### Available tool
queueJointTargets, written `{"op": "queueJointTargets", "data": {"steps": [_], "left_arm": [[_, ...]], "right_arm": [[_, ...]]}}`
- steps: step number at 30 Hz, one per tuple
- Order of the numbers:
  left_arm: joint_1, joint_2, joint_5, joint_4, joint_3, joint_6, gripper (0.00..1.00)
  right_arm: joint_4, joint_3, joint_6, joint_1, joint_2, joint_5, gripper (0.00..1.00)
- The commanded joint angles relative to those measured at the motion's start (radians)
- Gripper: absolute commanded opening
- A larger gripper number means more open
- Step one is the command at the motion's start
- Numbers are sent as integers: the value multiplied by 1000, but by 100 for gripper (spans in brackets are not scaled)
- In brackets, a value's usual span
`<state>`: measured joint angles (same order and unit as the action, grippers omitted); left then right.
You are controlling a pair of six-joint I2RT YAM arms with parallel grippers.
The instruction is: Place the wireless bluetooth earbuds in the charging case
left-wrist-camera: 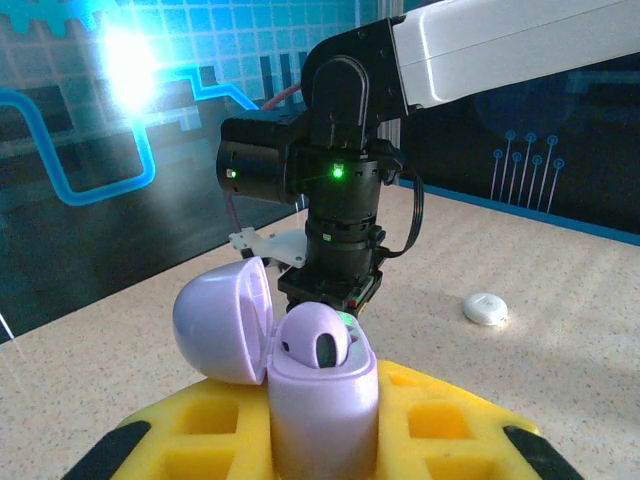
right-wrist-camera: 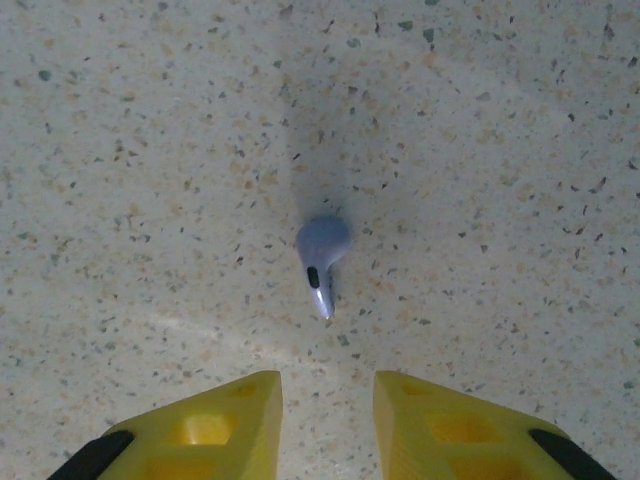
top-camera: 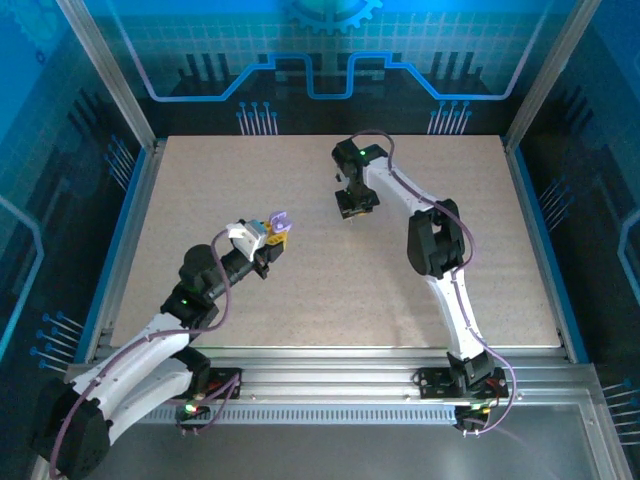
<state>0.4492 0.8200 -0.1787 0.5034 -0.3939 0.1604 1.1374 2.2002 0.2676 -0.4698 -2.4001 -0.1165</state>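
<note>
With its yellow fingers (left-wrist-camera: 440, 420) closed tight on both sides, the left gripper (top-camera: 278, 236) clamps the charging case (left-wrist-camera: 322, 405), which stands upright between the pads. The case lid (left-wrist-camera: 225, 320) is hinged open and tipped back to this gripper's left. The seated earbud (left-wrist-camera: 322, 340) sits in the top of the case just above the fingers; it is lavender, with a dark oval patch facing the wrist camera. Whatever is beside it in the case is hidden. Straight ahead of the left gripper, past the case, the right arm's wrist (left-wrist-camera: 335, 200) points down at the table (right-wrist-camera: 500, 150) with a green light lit. Farther out and to the right of that wrist, a small white round object (left-wrist-camera: 486, 308) lies flat on the table; I can't tell what it is. The right gripper (right-wrist-camera: 327, 400) has its jaws parted with nothing between them, just speckled table in the gap. The loose earbud (right-wrist-camera: 321, 255) lies on the table just ahead of that gap, roughly centred on it and touching neither finger. Its bulb end is away from the gripper and its stem points back toward the fingertips, with a small dark mark on the stem. In the top view the right gripper hangs over the table well apart from the left one, farther from the bases and to the left gripper's right.
</note>
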Motion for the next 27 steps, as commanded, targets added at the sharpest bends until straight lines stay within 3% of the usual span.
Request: {"op": "queueJointTargets", "data": {"steps": [1,27], "left_arm": [[6,0,3,-5,-18,13,18],[6,1,4,-12,-25,13,18]], "right_arm": [[27,39,-13,21,-35,14,31],[-8,102,-19,32,-127,87,29]]}}
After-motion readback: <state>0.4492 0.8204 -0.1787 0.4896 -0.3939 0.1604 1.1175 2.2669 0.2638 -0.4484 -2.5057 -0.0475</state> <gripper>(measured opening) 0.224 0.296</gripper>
